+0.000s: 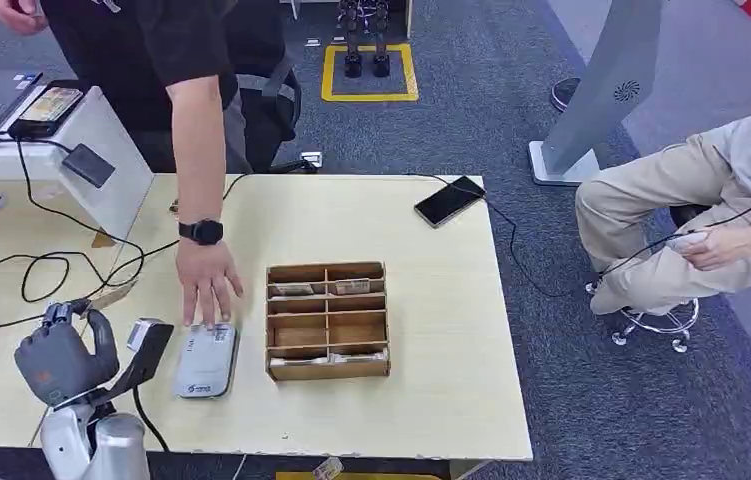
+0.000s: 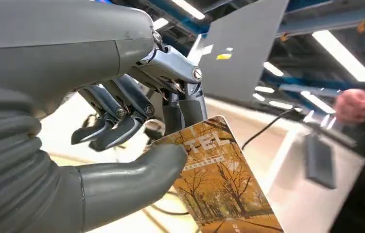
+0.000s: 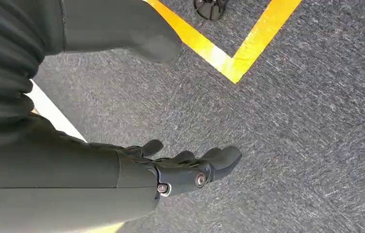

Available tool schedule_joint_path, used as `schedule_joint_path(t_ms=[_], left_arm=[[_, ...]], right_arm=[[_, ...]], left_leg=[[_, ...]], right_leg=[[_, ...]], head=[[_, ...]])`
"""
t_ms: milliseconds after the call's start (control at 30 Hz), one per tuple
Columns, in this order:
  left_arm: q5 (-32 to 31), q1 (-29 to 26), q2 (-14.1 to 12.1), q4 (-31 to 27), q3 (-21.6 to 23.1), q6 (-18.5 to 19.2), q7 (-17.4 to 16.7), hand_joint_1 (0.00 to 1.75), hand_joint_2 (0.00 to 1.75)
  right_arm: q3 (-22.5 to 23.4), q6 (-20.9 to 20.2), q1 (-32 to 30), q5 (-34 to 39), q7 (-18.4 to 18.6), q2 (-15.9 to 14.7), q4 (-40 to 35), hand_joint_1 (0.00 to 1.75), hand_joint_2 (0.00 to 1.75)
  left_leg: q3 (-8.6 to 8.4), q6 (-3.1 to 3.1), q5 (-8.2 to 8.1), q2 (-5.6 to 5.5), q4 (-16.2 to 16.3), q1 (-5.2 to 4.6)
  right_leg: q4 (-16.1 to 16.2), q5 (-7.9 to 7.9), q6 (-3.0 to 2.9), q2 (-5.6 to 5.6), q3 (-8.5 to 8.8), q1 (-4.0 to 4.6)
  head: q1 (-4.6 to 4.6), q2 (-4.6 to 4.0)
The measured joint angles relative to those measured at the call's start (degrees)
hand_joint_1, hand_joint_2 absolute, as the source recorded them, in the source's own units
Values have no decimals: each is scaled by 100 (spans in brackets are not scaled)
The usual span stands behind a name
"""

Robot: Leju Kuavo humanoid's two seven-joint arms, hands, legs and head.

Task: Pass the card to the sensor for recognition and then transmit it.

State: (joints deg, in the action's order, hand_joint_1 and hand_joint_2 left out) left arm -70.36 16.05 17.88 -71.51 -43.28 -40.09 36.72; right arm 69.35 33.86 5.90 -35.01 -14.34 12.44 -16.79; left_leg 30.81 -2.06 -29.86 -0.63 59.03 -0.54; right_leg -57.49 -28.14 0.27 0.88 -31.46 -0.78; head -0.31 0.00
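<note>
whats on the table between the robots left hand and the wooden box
In the head view, a grey card reader lies between the left hand and wooden box, with a person's hand touching it.

An orange card (image 2: pixel 219 184) printed with autumn trees; yellow floor stripe (image 3: pixel 229 60) on grey carpet (image 3: pixel 316 145).

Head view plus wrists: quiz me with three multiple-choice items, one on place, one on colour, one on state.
1. Where is the person's hand?
A. on the reader
B. in the wooden organiser
C. on the phone

2. The card picture is mainly:
A. blue
B. orange
C. green

3. The right hand is:
A. holding a card
B. pressing the table
C. holding nothing, over carpet

Answers: 1 A, its fingers rest on the reader's far end. 2 B, autumn trees. 3 C, its fingers are apart; the left hand pinches the card.
</note>
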Motion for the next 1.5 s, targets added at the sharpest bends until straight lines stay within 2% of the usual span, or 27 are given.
schedule_joint_path(t_ms=[267, 500, 833, 1033, 1300, 1333, 1367, 1400, 1500], left_arm=[[-205, -151, -2, 216, -273, -4, -260, 175, 175], [-205, -194, -2, 288, -371, -4, -254, 175, 175], [1, -236, 0, 477, -564, -4, 22, 175, 175], [-2, -247, 7, 693, -562, -4, -140, 175, 175], [-19, -250, 9, 752, -557, -4, -162, 175, 175], [-133, -254, 11, 833, -520, -4, -269, 175, 175], [-87, -290, -20, 1051, -286, -4, -754, 175, 175], [-109, -330, -48, 1089, -122, -4, -940, 175, 175], [-170, -378, -96, 1224, 188, -4, -1018, 175, 175]], right_arm=[[-31, 72, -8, 212, -33, -4, 35, 0, 175], [-46, 79, -7, 236, -37, -11, 55, 0, 175], [-144, 103, -29, 127, 44, -11, 52, 0, 175], [-175, 105, -33, 83, 31, -11, 52, 0, 175], [-175, 105, -33, 83, 28, -11, 52, 0, 175], [-175, 103, -32, 83, 13, -11, 52, 0, 175], [-175, 101, -34, 94, 15, -11, 52, 0, 175], [-175, 101, -34, 94, 17, -13, 52, 0, 175], [-181, 98, -33, 109, 15, -13, 52, 0, 175]], left_leg=[[2, 0, 0, -7, 0, 0], [2, 0, 0, -6, 0, 0], [1, 0, 0, -4, 0, 0], [0, 0, 0, -4, 0, 0], [0, 0, 0, -4, 0, 0], [-1, 0, 0, -4, 0, 0], [-1, 0, 0, -4, 0, 0], [-1, 0, 0, -5, 0, 0], [-1, 0, 0, -7, 0, 0]], right_leg=[[0, 0, 0, -9, 0, 0], [0, 0, 0, -8, 0, 0], [0, 0, 0, -8, 0, 0], [0, 0, 0, -7, 0, 0], [0, 0, 0, -7, 0, 0], [0, 0, 0, -7, 0, 0], [0, 0, 0, -8, 1, 0], [0, 0, 0, -8, 1, 0], [0, 0, 0, -12, 3, 0]], head=[[2, 0], [0, 0], [0, 0], [0, 0], [0, 0], [0, 0], [0, 0], [0, 0], [2, 0]])
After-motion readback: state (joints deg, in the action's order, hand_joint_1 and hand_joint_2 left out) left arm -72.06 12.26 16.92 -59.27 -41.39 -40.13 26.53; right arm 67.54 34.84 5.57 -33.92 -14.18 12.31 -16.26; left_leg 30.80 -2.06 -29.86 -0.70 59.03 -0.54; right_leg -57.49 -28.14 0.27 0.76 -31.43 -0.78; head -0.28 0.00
